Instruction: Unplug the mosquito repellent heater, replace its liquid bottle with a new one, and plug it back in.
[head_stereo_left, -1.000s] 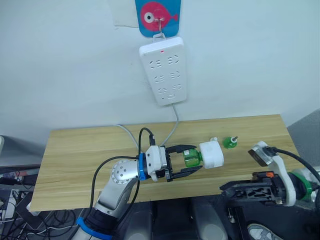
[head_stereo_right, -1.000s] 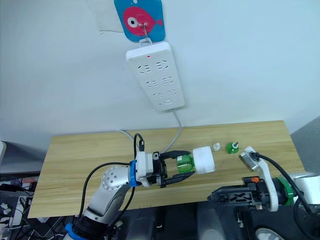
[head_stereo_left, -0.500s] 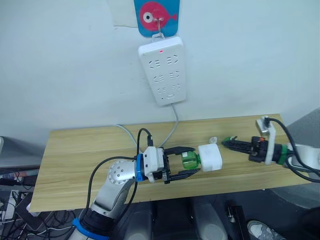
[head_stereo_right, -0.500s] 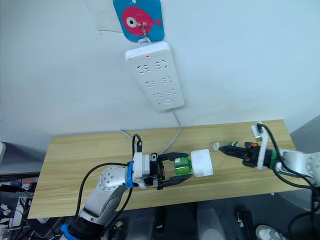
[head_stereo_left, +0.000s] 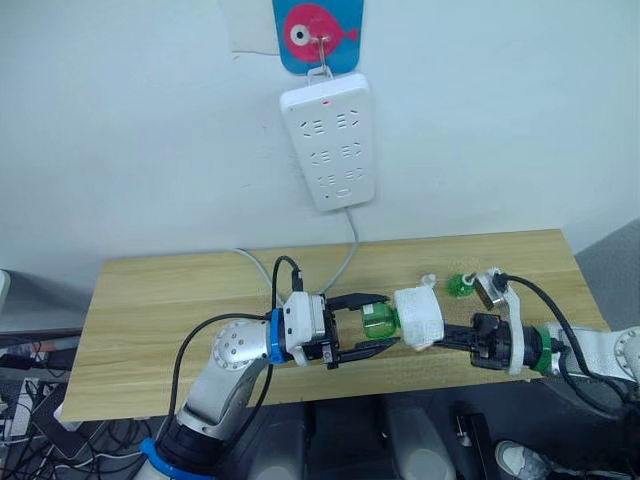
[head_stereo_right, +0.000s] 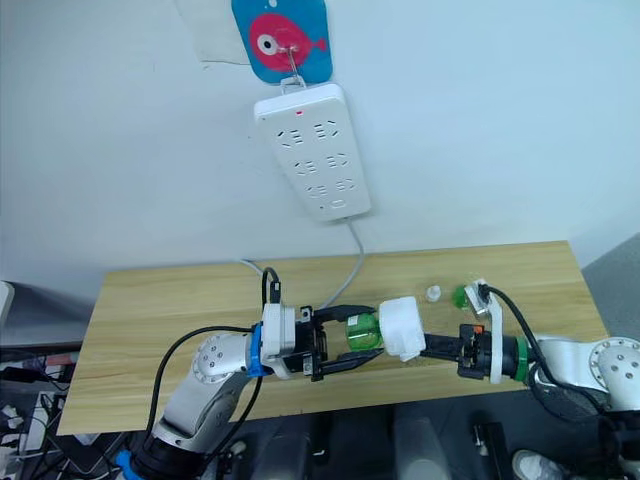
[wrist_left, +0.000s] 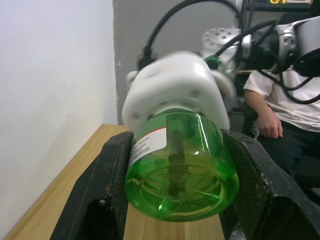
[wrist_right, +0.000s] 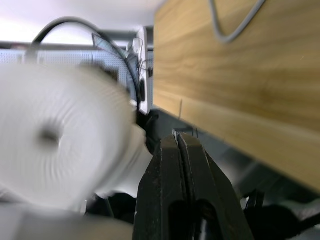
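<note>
The mosquito repellent heater (head_stereo_left: 418, 317), a small white rounded unit, hangs over the wooden table (head_stereo_left: 160, 300) with a green liquid bottle (head_stereo_left: 378, 322) still screwed into it. My left gripper (head_stereo_left: 385, 321) is shut on that bottle; in the left wrist view the bottle (wrist_left: 180, 170) sits between both black fingers (wrist_left: 107, 190) with the heater (wrist_left: 172, 90) beyond it. My right gripper (head_stereo_left: 446, 336) is shut and holds nothing, its tips at the heater's right side. A second green bottle (head_stereo_left: 459, 286) stands on the table behind the right arm.
A white power strip (head_stereo_left: 327, 140) hangs on the wall under a fish-shaped hook (head_stereo_left: 318, 30), its cable (head_stereo_left: 350, 250) running down to the table. A small white cap (head_stereo_left: 427, 279) lies beside the second bottle. A seated person (wrist_left: 280, 110) shows in the left wrist view.
My right arm moved down, swung over the right end, then came in to the heater, and its fingers closed. The left gripper kept its hold.
</note>
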